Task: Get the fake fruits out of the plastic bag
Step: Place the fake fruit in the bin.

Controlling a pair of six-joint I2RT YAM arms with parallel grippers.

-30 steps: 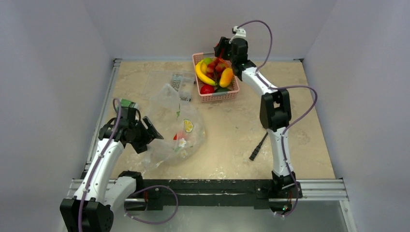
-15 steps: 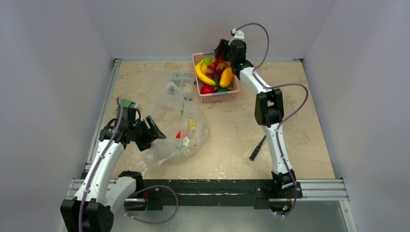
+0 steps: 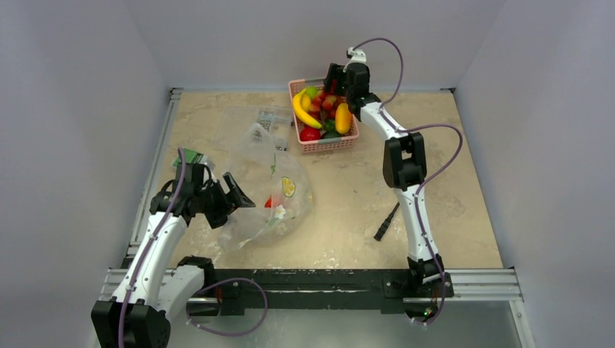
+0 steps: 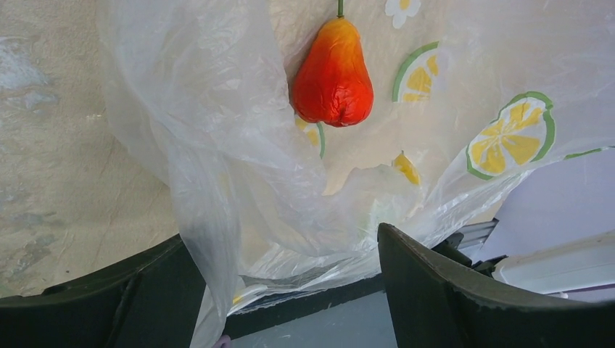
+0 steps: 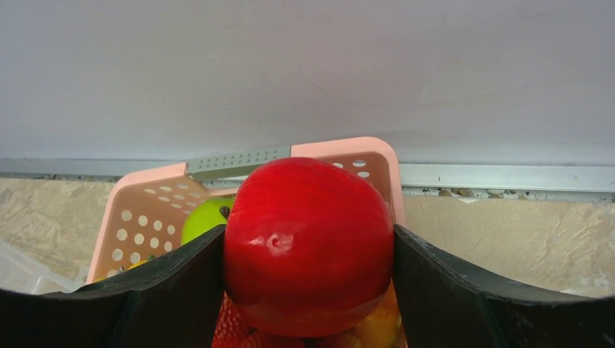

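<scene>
— Several fake fruits [image 3: 324, 109] already lay in the pink basket [image 3: 326, 146] at the bench's far edge. From above, at least one red fruit [image 3: 270, 202] sat inside the plastic bag [image 3: 254, 156] toward the left edge.
— Left wrist?
— The left fingers [image 4: 450, 290] stood spread, with bag film draped between them and the red fruit beyond.
— Right wrist?
— The right fingers [image 5: 464, 297] clasped a red apple [image 5: 308, 246] over the basket, not yet dropped.
</scene>
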